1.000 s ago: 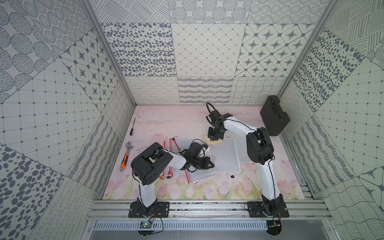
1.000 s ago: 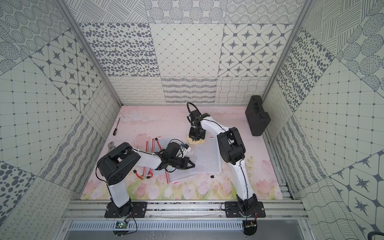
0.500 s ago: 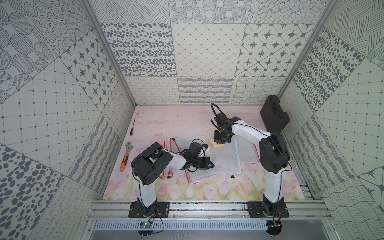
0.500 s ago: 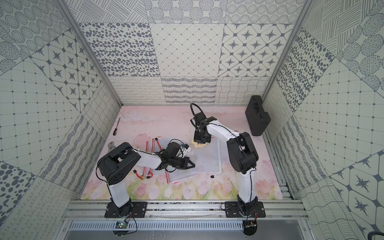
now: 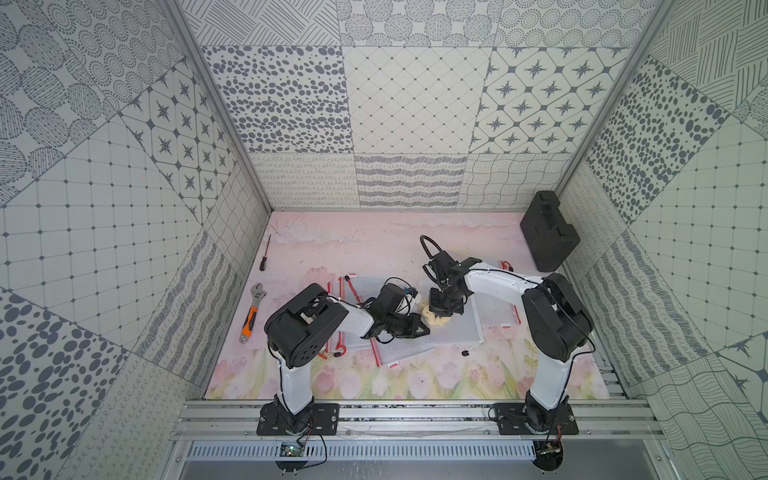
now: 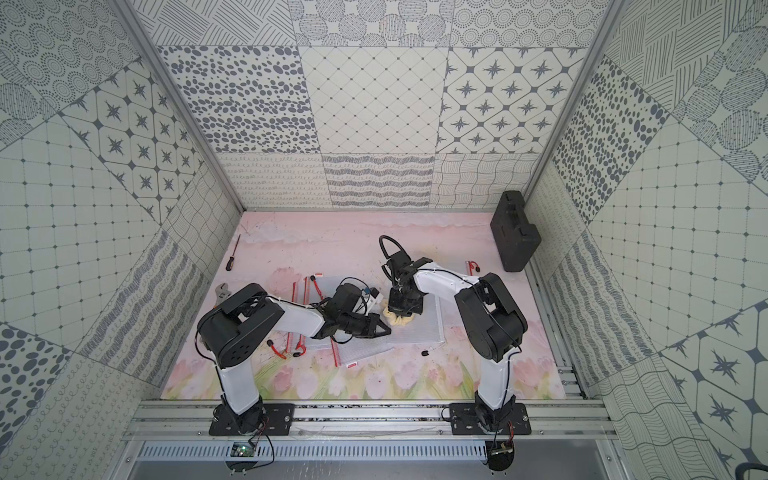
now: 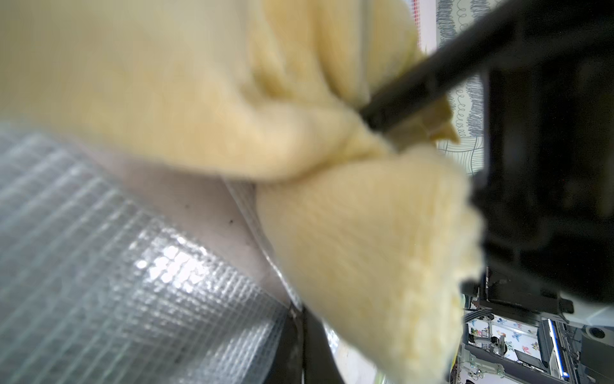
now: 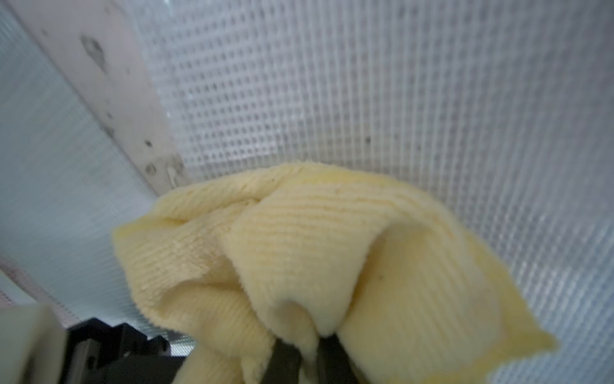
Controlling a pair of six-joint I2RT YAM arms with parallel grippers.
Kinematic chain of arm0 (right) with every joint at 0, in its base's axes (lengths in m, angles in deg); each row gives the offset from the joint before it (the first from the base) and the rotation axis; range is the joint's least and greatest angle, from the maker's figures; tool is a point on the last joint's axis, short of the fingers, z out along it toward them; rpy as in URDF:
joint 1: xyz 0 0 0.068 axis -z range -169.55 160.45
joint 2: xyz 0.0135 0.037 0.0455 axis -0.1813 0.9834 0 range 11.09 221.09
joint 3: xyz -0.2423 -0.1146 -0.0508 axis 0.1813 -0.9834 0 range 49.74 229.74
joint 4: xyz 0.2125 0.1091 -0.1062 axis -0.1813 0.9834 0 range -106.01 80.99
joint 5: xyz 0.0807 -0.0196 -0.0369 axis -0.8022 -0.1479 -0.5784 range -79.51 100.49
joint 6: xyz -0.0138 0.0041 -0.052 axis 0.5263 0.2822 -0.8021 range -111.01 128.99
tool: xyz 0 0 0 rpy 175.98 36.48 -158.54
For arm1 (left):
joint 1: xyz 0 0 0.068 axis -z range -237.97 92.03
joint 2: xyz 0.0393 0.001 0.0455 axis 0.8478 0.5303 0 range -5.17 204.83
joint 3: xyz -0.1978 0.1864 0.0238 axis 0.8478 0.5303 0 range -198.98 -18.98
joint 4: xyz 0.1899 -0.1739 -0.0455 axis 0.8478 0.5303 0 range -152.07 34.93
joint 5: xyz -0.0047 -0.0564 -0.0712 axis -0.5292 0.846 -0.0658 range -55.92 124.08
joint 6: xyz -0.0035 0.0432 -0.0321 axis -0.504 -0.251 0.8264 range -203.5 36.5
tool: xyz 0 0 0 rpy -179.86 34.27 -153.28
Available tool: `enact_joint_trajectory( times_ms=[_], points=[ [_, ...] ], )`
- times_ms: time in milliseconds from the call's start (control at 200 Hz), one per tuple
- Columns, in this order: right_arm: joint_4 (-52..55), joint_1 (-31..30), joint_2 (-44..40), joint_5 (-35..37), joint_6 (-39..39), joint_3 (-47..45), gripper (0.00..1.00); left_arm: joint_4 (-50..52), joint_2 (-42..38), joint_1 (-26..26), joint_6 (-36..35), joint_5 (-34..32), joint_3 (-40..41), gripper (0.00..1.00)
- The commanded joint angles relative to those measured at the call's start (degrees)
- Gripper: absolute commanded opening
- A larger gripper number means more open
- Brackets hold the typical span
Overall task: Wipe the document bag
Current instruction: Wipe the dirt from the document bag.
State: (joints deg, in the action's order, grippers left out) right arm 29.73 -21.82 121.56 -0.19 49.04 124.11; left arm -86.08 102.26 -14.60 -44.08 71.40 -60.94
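The document bag (image 5: 461,332) (image 6: 419,336) is a clear mesh pouch lying flat on the pink mat; its mesh also fills the right wrist view (image 8: 398,99). My right gripper (image 5: 441,309) (image 6: 404,309) (image 8: 305,355) points down at the pouch's left part and is shut on a crumpled yellow cloth (image 5: 435,319) (image 6: 398,319) (image 8: 332,249) that rests on it. My left gripper (image 5: 420,330) (image 6: 385,331) (image 7: 300,335) is shut, lying low with its tips at the bag's edge (image 7: 133,282), right beside the cloth (image 7: 365,249). Whether it pinches the edge is hidden.
More mesh pouches with red zippers (image 5: 347,291) lie under and left of my left arm, and another (image 5: 505,266) lies behind my right arm. A black case (image 5: 548,230) leans at the back right wall. A wrench (image 5: 251,313) and a screwdriver (image 5: 265,257) lie at the left.
My right gripper has dragged the yellow cloth from the bag's far edge toward the front, and its elbow has swung right. The left arm has stayed still.
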Motion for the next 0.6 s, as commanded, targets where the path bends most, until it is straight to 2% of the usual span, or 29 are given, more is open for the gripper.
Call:
enact_joint_trajectory(
  times_ms=[0, 160, 245, 345, 480, 595],
  points=[
    [-4.1, 6.2, 10.6, 5.4, -4.3, 5.2, 0.00, 19.8, 1.4, -0.2, -1.9, -10.4, 1.7, 0.00],
    [3.5, 12.7, 19.0, 7.5, -9.0, 20.8, 0.00, 19.4, 0.8, -0.2, -1.4, -10.9, 2.2, 0.00],
    [6.3, 12.8, 16.8, 8.1, -10.4, 23.5, 0.00, 19.6, 1.0, -0.2, -1.4, -11.0, 2.1, 0.00],
    [5.5, 10.7, 7.8, 8.4, -10.3, 17.4, 0.00, 20.0, 1.4, -0.4, -1.3, -11.1, 1.6, 0.00],
    [2.8, 5.7, -6.1, 9.0, -6.9, 1.9, 0.00, 20.6, 1.9, -0.5, -1.6, -10.9, 1.3, 0.00],
    [0.7, 2.3, -12.5, 7.1, -2.7, -10.4, 0.00, 20.6, 2.2, -0.6, -1.8, -10.6, 1.2, 0.00]
  ],
)
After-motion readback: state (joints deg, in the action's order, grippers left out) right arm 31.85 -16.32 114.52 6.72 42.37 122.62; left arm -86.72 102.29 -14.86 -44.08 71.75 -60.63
